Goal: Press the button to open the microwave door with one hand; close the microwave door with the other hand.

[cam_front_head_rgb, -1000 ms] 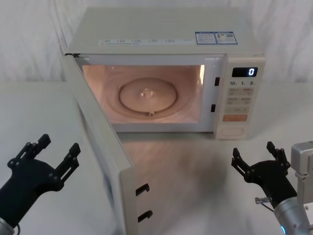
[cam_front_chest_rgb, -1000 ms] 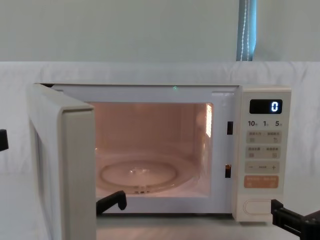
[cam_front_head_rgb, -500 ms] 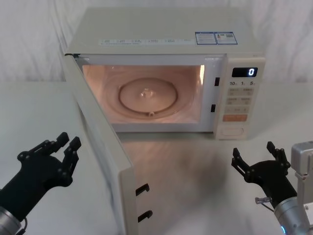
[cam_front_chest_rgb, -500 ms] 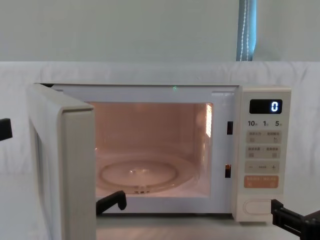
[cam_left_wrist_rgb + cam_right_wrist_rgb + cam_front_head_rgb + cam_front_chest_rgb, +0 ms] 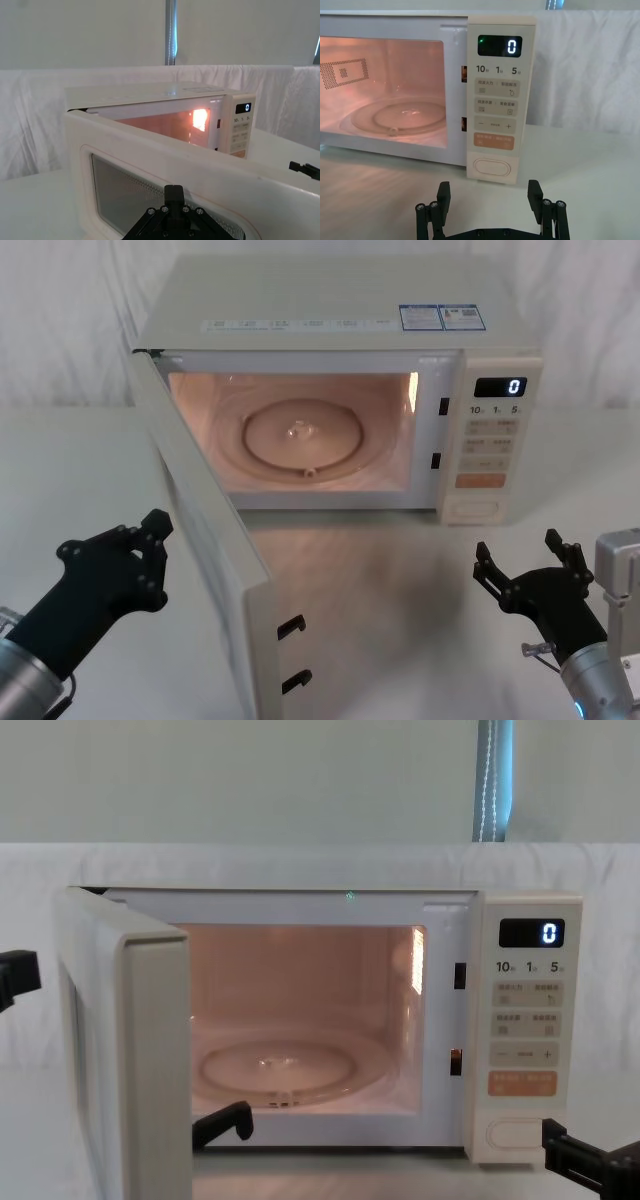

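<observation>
White cloth covered the table (image 5: 420,580) and hung as a backdrop behind the microwave (image 5: 340,300). The microwave door (image 5: 205,540) stood wide open, hinged at the oven's left side and swung toward the robot, its latch hooks pointing to the right. Cavity lit orange; glass turntable (image 5: 302,435) inside. Display (image 5: 500,46) read 0.

The button (image 5: 491,167) sat at the bottom of the control panel, below the orange key (image 5: 491,141) (nothing touching it).

Left gripper (image 5: 145,540) hung just beside the outer face of the door, fingers drawn close together, with a small gap between them and the panel in the head view. In the left wrist view the door's window (image 5: 145,200) lay right ahead of the fingers.

Right gripper (image 5: 528,562) hovered low over the table, in front of the control panel and well apart from it, fingers (image 5: 443,192) spread apart, gripping nothing.
</observation>
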